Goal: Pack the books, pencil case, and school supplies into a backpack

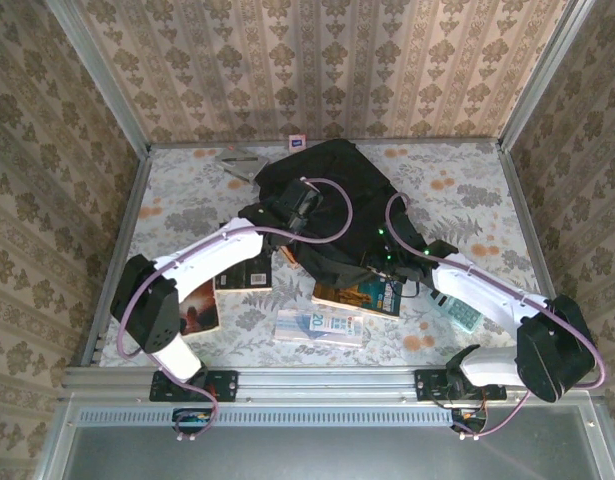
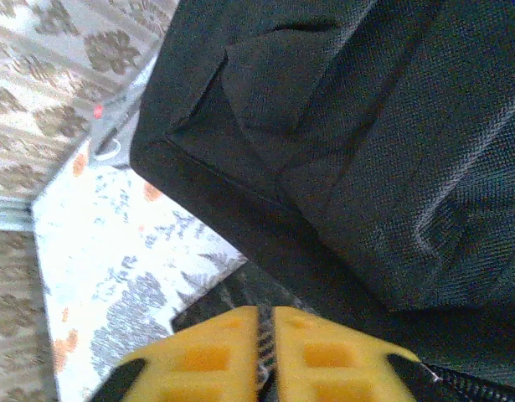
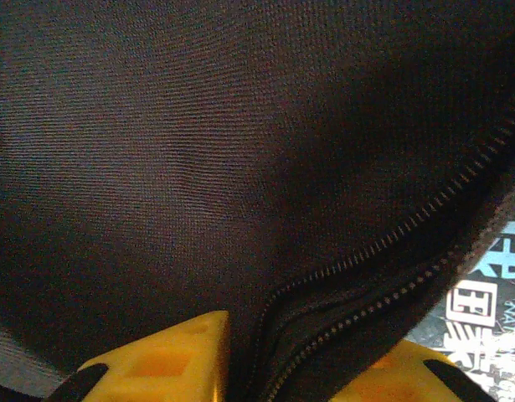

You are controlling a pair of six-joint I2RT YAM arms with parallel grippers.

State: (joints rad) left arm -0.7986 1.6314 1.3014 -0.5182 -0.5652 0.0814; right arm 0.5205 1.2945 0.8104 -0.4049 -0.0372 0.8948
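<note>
The black backpack lies in the middle of the table. My left gripper is at its left side; in the left wrist view its yellow fingers stand almost together with a thin strip of zip pinched between them, just below the backpack's corner. My right gripper is at the backpack's near right edge, jaws apart, with a fold of zipped fabric lying between them. Three books lie in front: a dark one, one with an orange glow and a brown-and-teal one, whose cover also shows beside the fabric.
A white-and-blue flat item lies near the front edge. A teal textured block sits under the right arm. A tiny packet with a blue square and a grey flat piece lie by the back wall. Metal rails edge the table.
</note>
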